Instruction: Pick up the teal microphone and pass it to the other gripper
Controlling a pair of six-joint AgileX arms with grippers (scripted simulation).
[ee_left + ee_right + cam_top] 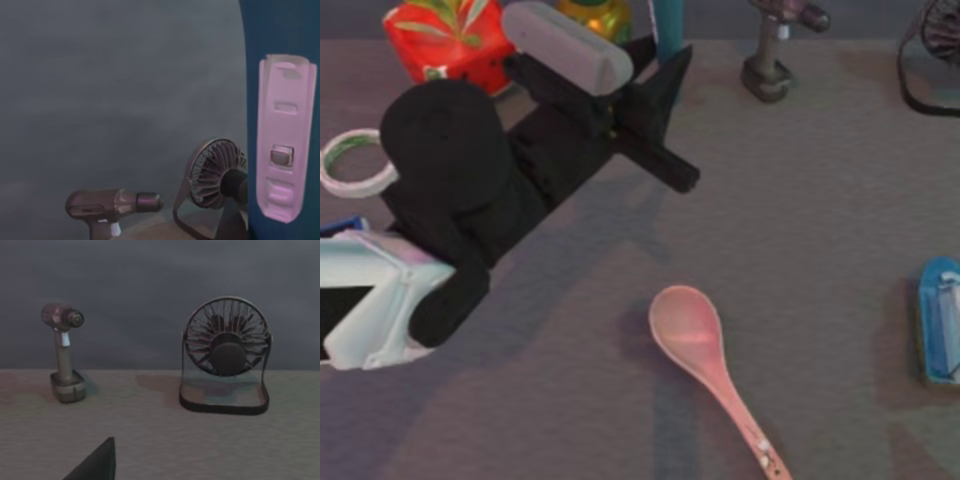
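the left gripper [655, 75] is pinching the teal microphone [668, 25] (white switch panel [285, 137] showing) between its jaws, held upright above the table [800, 200]; right gripper's jaws: cannot tell.

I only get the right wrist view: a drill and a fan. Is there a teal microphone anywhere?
Observer: Yes, the left wrist view shows the teal microphone close up, white switch facing that camera.
Visitor: Where is that?
Observer: In the top view its teal handle shows at the picture's upper edge, by the left hand.
Visitor: And my camera's arm?
Observer: The top view does not show the right arm at all.
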